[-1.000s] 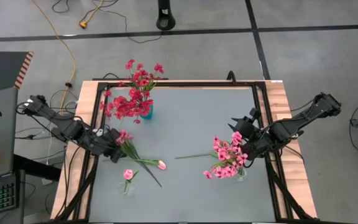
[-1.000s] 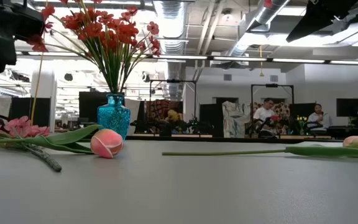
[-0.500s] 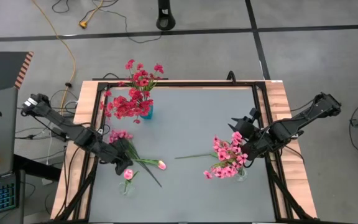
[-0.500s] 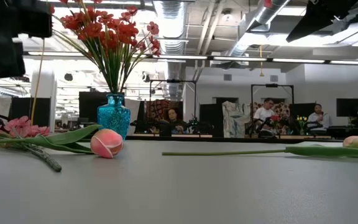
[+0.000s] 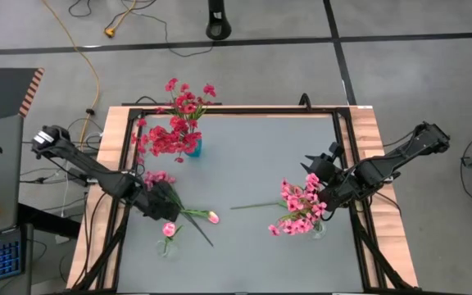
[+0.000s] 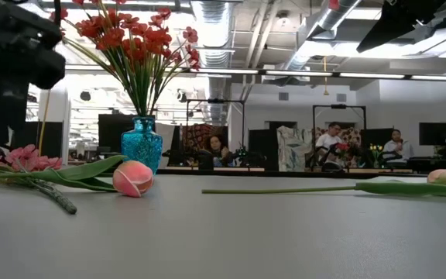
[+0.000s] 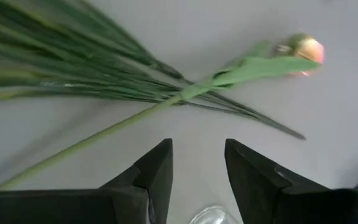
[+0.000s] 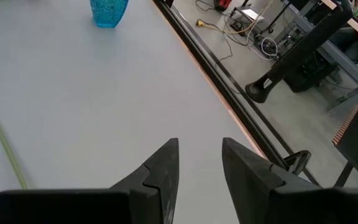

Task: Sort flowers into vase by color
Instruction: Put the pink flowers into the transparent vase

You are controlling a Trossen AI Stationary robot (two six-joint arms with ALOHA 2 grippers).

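A blue vase (image 5: pixel 193 148) at the far left holds red flowers (image 5: pixel 174 131). A small glass vase (image 5: pixel 167 246) near the front left holds one pink flower (image 5: pixel 169 229). A clear vase (image 5: pixel 318 232) at the right holds pink flowers (image 5: pixel 300 205). On the table lie a pink sprig (image 5: pixel 158 177) and a tulip bud (image 7: pixel 303 48) on a long stem (image 7: pixel 123 121). Another tulip stem (image 5: pixel 256 205) lies mid-table. My left gripper (image 5: pixel 169 215) hovers open over the lying stems, nothing between its fingers (image 7: pixel 157 171). My right gripper (image 5: pixel 312 166) stands open beside the pink flowers.
A black frame runs round the grey table top (image 5: pixel 252 156), with wooden strips on the left and right sides. The middle and the near half of the table have free room. People sit in the room far behind the table (image 6: pixel 331 143).
My left gripper has moved down beside the pink sprig, above the lying stems. The flowers on the table and my right arm have kept still.
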